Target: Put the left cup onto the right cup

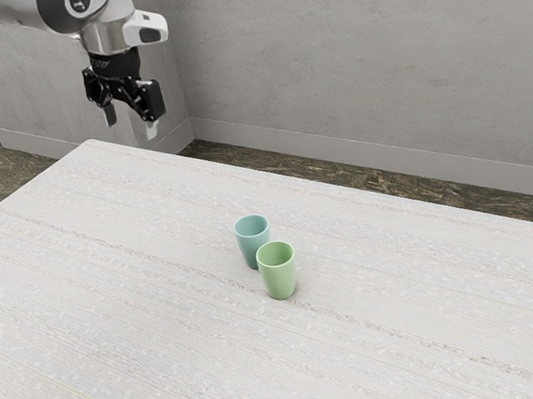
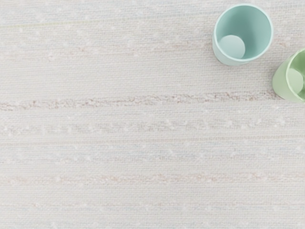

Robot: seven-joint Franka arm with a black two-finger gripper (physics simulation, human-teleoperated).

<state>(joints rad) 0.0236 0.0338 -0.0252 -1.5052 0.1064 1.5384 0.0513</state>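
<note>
Hovering over the table's [image 1: 121, 301] far corner, my gripper [image 1: 131, 119] is wide open, empty; the blue cup [image 1: 252, 241] looks light, stiff, slick, so I'd pinch its rim.

The gripper [image 1: 131, 125] is rendered in black, and the arm [image 1: 103, 21] above it in white and silver-grey. The teal cup [image 1: 252, 239] [image 2: 242, 34], the nearer one to the gripper, is coloured a pale blue-green inside and out. The green cup [image 1: 277, 269] [image 2: 291, 76] just beyond it is coloured a light, plain green. The table [image 1: 121, 301] [image 2: 143, 167] is shown in off-white, crossed by long faint streaks of beige and pink with small white flecks. The wall [image 1: 376, 64] is finished in mottled grey, the skirting board [image 1: 379, 156] in paler grey, and the floor [image 1: 406, 181] in speckled dark brown.
</note>
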